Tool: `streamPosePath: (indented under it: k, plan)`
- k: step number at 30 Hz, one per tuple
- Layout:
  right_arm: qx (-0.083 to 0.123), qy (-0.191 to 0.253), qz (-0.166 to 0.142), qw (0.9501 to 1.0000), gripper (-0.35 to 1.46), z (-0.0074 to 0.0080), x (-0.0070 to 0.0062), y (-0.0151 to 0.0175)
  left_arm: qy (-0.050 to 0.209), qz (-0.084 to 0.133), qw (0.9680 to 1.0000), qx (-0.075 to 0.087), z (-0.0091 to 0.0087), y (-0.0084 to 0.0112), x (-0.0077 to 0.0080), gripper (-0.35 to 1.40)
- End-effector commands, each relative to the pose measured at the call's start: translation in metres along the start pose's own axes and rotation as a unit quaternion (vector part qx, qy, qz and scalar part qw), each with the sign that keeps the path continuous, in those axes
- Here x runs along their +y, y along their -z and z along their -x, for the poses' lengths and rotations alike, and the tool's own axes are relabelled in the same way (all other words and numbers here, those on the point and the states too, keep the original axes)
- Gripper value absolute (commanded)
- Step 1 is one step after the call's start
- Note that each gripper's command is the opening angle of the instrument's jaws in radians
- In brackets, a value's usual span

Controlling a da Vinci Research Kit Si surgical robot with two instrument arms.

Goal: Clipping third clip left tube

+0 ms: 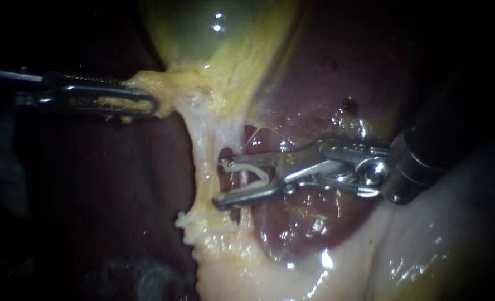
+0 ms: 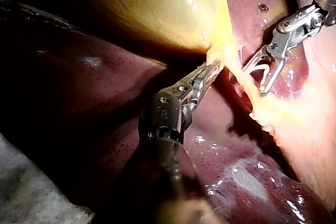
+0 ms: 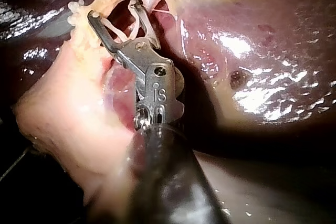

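The left instrument (image 1: pixel 154 105) enters from the dark left side, where its shaft is mostly lost in shadow. Its jaws are clenched on a tag of yellow tissue (image 1: pixel 147 82) at the lower end of the gallbladder (image 1: pixel 203 33). The gallbladder's upper part is cut off by the frame. From that tag a pale tube (image 1: pixel 205 156) stretches down toward the near fatty mass (image 1: pixel 231 262).

The right instrument (image 1: pixel 221 183) comes in from the right over the liver (image 1: pixel 336 72). Its jaws stand wide apart, carrying a white clip (image 1: pixel 247 165) with one leg against each jaw. The jaw tips reach the tube's right edge. From the endoscope it is hard to tell whether the tube already lies inside the clip or just beyond it.

The right wrist view shows the clip's two legs (image 3: pixel 118 30) more plainly, meeting deep between the jaws, with stringy tissue just ahead of the tips. The left wrist view shows a pale cloth (image 2: pixel 26 192) far behind the left instrument, partly cut off.
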State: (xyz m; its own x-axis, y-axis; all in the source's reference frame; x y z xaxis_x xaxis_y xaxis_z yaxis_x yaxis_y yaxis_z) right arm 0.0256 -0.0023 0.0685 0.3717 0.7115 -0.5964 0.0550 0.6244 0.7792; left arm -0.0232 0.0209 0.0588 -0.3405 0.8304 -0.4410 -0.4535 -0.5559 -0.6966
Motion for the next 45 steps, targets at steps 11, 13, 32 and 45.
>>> streamPosePath:
  k: [11,13,32,45]
  plan:
    - [0.032,-0.034,-0.001,0.9989,0.49,-0.0004,0.0007,-0.0036,0.000,-0.001,1.0000,0.000,0.0000,0.0000,0.0000,-0.35]
    - [0.039,-0.044,-0.002,0.9983,0.50,-0.0006,0.0008,-0.0040,0.000,-0.001,1.0000,0.000,0.0000,0.0000,0.0000,-0.35]
    - [0.090,-0.072,-0.004,0.9933,0.50,-0.0041,0.0011,-0.0033,0.000,0.000,1.0000,0.000,0.0000,-0.0001,-0.0002,-0.35]
    - [0.107,-0.076,-0.020,0.9911,0.50,-0.0058,-0.0007,-0.0026,-0.001,-0.002,1.0000,0.001,0.0000,0.0003,-0.0010,-0.35]
